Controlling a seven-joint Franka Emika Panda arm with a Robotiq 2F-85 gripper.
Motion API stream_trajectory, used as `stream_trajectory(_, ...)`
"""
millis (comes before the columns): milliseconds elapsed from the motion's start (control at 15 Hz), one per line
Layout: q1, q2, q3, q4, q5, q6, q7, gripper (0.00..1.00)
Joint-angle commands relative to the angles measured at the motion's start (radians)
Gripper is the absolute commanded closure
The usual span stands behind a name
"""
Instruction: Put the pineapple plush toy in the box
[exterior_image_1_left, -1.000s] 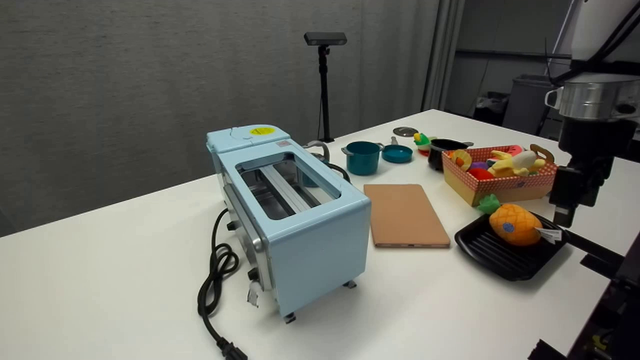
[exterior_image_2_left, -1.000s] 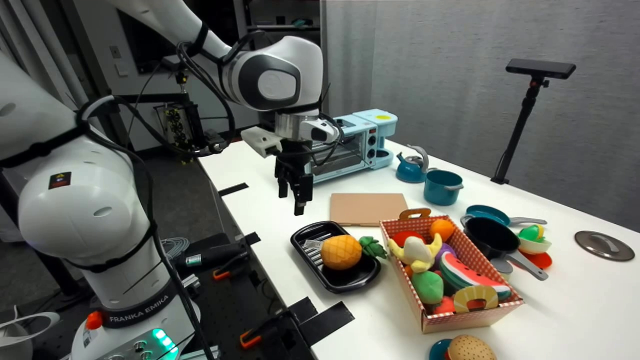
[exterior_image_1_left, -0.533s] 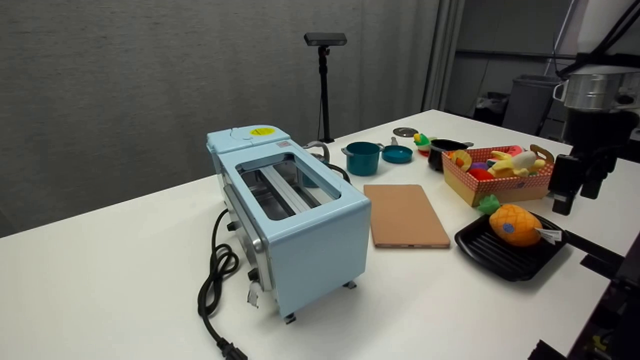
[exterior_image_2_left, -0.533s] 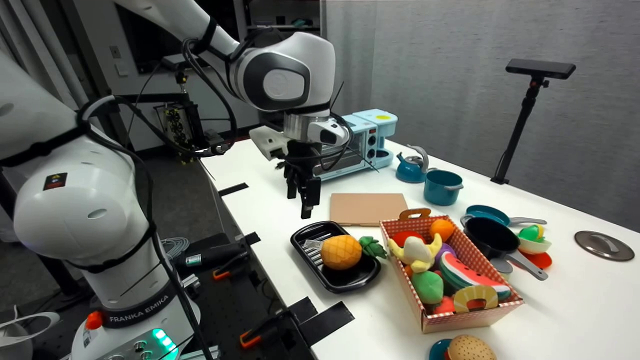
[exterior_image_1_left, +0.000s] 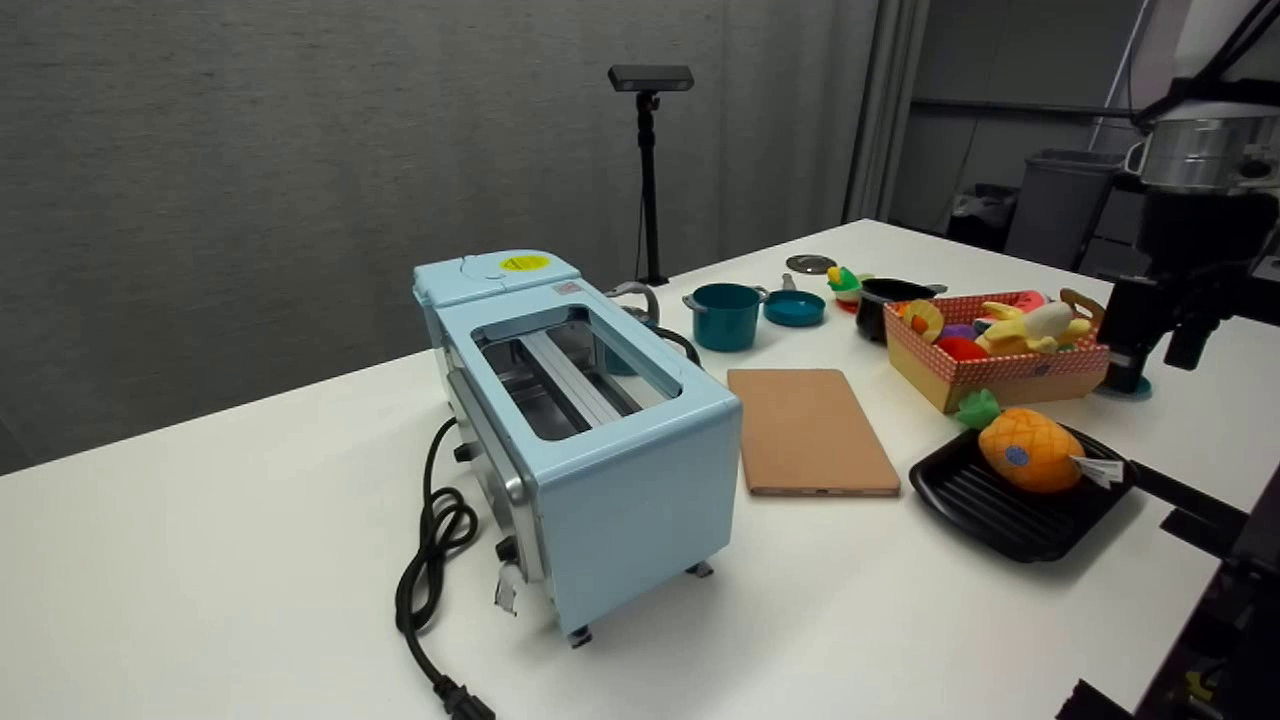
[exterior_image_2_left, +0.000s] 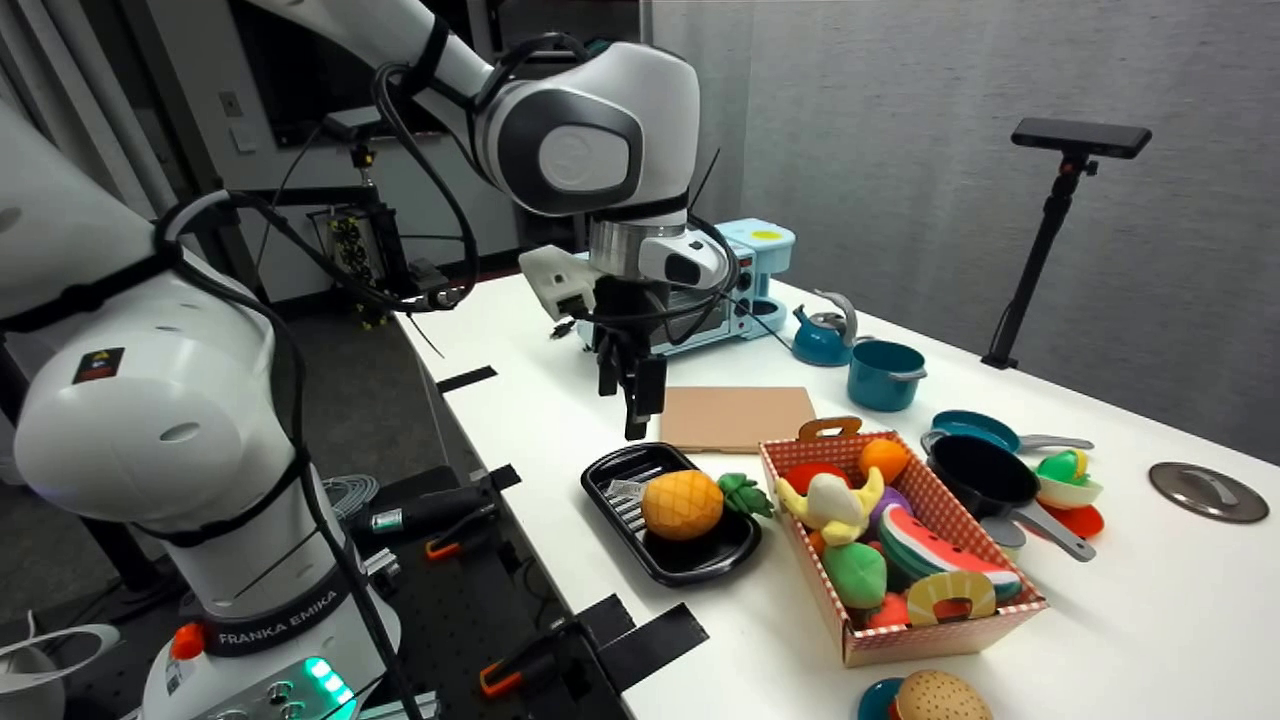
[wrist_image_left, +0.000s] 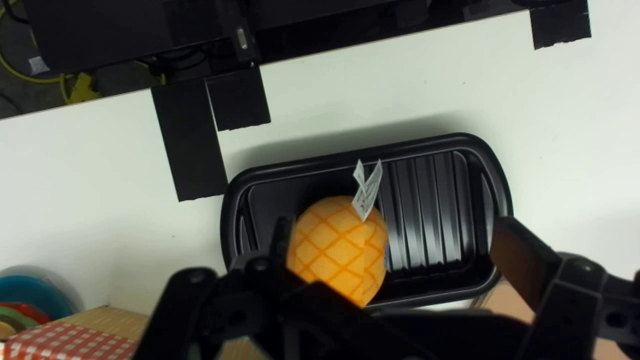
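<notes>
Inside the black ridged pan (wrist_image_left: 427, 215) lies the pineapple plush toy (exterior_image_2_left: 682, 505), its green leafy crown (exterior_image_2_left: 745, 495) poking over the rim toward the box (exterior_image_2_left: 920, 640); whether leaf meets wall is hard to tell. The gripper (exterior_image_1_left: 1155, 365) hangs above, released, its fingers (wrist_image_left: 522, 262) spread wide and nothing held. In the wrist view the orange body sits off-centre, partly behind one finger, so a sideways shift seems called for before going down. The toy looks stuffed: I judge it light, squashy, hard to harm, its cloth probably not slippery. A hold across the fattest part, flank to flank, should serve best; the crown is likely floppy, and the white label (wrist_image_left: 367, 192) offers nothing firm. The pan's raised rim runs all round, so both fingertips need to land inside it: the bare ribs give one side ample room, the other is tighter. Only a strip of white table (exterior_image_2_left: 1150, 620) parts pan from box, so the carry looks short, over the long wall facing the pan and away from the arched handles (exterior_image_2_left: 828, 428) at either end. Toy foods, among them a banana (exterior_image_2_left: 835, 505) and a watermelon slice (exterior_image_2_left: 940, 550), fill the box, so the pineapple could roll off if dropped.
</notes>
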Motion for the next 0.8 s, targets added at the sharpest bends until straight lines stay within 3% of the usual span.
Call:
stream_trajectory(0,-0.038,-0.022,-0.023,0.015,-0.044,0.000,-0.018,0.00)
stream_trajectory(733,-0.057,0.022,-0.054,0.055,-0.038,0.016,-0.033,0.00)
